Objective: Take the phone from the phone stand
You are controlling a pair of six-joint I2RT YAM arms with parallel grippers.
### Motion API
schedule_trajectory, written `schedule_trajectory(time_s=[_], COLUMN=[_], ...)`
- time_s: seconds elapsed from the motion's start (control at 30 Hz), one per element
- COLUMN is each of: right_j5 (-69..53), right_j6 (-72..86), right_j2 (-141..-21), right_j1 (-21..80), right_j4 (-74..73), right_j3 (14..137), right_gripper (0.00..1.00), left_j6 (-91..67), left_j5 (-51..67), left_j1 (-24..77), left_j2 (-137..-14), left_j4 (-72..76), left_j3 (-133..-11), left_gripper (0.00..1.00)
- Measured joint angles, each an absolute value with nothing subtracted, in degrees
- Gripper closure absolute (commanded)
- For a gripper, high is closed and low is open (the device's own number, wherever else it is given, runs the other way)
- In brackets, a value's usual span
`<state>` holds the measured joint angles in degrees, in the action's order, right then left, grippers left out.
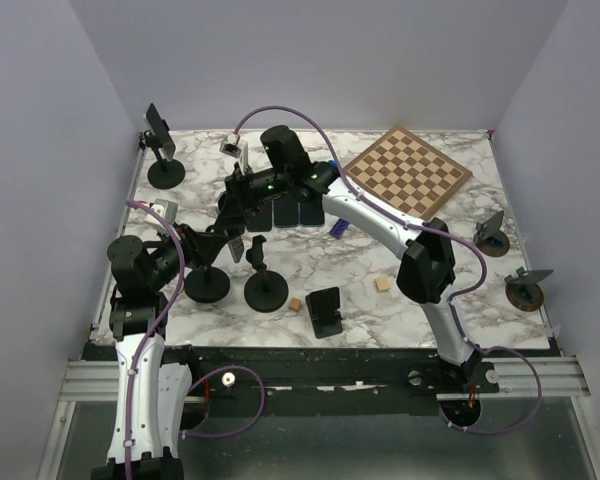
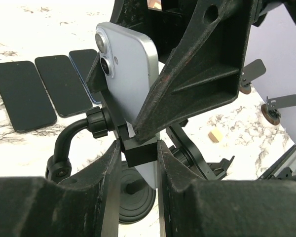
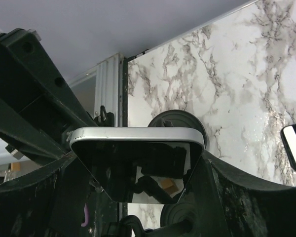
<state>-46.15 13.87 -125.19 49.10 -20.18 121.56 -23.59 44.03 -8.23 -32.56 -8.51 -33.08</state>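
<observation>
Left wrist view shows the left gripper (image 2: 137, 163) pinching the phone stand (image 2: 96, 122) by its lower clamp and the right gripper (image 3: 138, 170) clamped on the phone (image 2: 130, 69) just above, seemingly grasped but not yet lifted out.

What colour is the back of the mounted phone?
The phone is pale blue, clearest in left wrist view.
</observation>
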Motion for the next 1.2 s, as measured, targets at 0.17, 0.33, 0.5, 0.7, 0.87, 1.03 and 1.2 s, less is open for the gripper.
schedule_trajectory(time_s=[0.17, 0.33, 0.5, 0.7, 0.87, 1.03, 1.2], right_j5=[-53.08, -60.51, -57.36, -43.81, -38.35, -34.63, -26.52], right_j6=[14.28, 20.25, 28.25, 34.96, 38.7, 40.51, 39.11], right_j2=[-126.76, -125.97, -122.65, -117.78, -114.65, -112.92, -113.6], right_j1=[47.94, 48.64, 49.54, 48.97, 47.86, 45.25, 39.97], right_j4=[-18.17, -12.38, -7.33, -5.61, -3.4, -2.17, -6.59], right_j3=[121.75, 120.46, 116.11, 113.47, 113.47, 113.47, 114.56], right_gripper=[0.99, 0.99, 0.99, 0.99, 0.99, 0.99, 0.99], left_j6=[-23.64, -22.9, -21.63, -20.78, -19.9, -19.22, -19.11], left_j5=[44.71, 43.94, 43.92, 43.99, 42.7, 39.07, 36.23], left_j1=[-8.36, -8.75, -8.49, -8.38, -8.32, -8.23, -8.23], left_j2=[-32.64, -32.95, -32.93, -32.84, -32.29, -30.17, -28.34], left_j4=[-9.19, -10.31, -11.51, -12.53, -13.91, -16.88, -18.2], left_j3=[-32.99, -32.75, -32.75, -33.15, -33.5, -33.76, -33.76], left_gripper=[1.0, 1.0, 1.0, 1.0, 1.0, 1.0, 0.92])
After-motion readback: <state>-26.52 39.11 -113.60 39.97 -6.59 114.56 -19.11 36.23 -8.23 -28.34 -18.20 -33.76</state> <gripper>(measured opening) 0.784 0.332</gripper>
